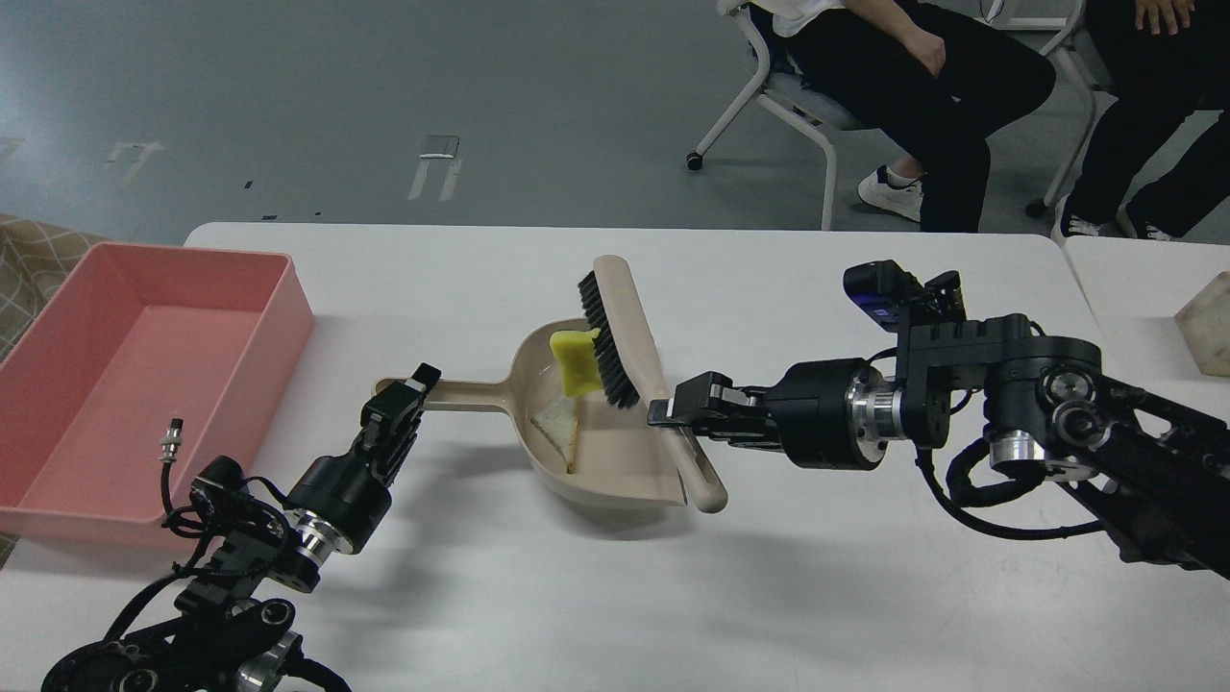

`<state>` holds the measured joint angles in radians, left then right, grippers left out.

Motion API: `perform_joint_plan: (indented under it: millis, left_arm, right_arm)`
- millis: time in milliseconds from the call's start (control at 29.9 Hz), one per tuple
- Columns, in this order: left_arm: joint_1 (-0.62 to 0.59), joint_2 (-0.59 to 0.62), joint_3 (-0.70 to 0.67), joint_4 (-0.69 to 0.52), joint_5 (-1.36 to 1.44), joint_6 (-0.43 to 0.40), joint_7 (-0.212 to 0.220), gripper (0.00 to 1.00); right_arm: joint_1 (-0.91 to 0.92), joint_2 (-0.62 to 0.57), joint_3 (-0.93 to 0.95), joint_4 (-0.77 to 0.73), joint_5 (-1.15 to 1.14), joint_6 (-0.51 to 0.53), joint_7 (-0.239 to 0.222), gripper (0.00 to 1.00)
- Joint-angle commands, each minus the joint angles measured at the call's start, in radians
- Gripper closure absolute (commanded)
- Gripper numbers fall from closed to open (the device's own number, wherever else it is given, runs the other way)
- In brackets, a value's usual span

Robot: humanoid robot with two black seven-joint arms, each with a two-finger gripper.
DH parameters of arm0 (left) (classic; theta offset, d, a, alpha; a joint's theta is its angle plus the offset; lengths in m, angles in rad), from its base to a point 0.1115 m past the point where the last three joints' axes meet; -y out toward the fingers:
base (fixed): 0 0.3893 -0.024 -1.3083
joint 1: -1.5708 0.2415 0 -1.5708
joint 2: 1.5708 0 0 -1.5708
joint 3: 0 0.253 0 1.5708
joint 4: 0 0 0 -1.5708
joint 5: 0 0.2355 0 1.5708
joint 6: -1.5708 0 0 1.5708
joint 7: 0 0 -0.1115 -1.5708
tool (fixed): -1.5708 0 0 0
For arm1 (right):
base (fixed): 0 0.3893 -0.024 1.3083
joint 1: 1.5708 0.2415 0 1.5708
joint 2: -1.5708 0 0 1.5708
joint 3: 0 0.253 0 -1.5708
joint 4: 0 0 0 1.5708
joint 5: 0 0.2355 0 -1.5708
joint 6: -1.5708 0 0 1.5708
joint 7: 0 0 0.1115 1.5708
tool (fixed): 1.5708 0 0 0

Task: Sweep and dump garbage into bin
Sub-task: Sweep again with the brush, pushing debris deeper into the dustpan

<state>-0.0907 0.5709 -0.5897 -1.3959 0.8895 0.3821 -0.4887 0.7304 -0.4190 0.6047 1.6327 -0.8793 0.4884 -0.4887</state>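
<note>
Head view: left fingers (415, 382) grip dustpan (615, 461) handle, right fingers (673, 411) grip brush (629, 336), yellow sponge (575, 363) upright inside pan

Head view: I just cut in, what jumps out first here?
The yellow sponge piece stands out at table centre, inside the beige dustpan against the brush, with the pale slab just below it. The right gripper holds the brush handle; the left gripper holds the dustpan handle. The pink bin waits far left.
</note>
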Motion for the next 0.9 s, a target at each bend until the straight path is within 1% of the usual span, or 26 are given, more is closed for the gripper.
perform_joint_plan:
  millis: [0,67,167,468,869]
  left_arm:
    - [0.0,-0.011,0.004,0.0,0.0,0.0,0.0,0.82]
    - [0.0,-0.013,0.005,0.0,0.0,0.0,0.0,0.82]
    - [-0.001,-0.013,0.002,0.0,0.0,0.0,0.0,0.82]
    - [-0.001,-0.013,0.002,0.0,0.0,0.001,0.0,0.82]
    - [-0.009,-0.014,0.001,0.0,0.0,0.0,0.0,0.82]
  right_arm:
    - [0.001,0.117,-0.013,-0.097,-0.017,0.0,0.0,1.0]
    - [0.014,0.175,-0.013,-0.154,-0.044,0.0,0.0,1.0]
    - [0.017,0.192,-0.013,-0.194,-0.063,0.0,0.0,1.0]
    - [0.021,0.194,-0.005,-0.281,-0.067,0.0,0.0,1.0]
    - [0.07,0.194,0.046,-0.401,-0.066,0.0,0.0,1.0]
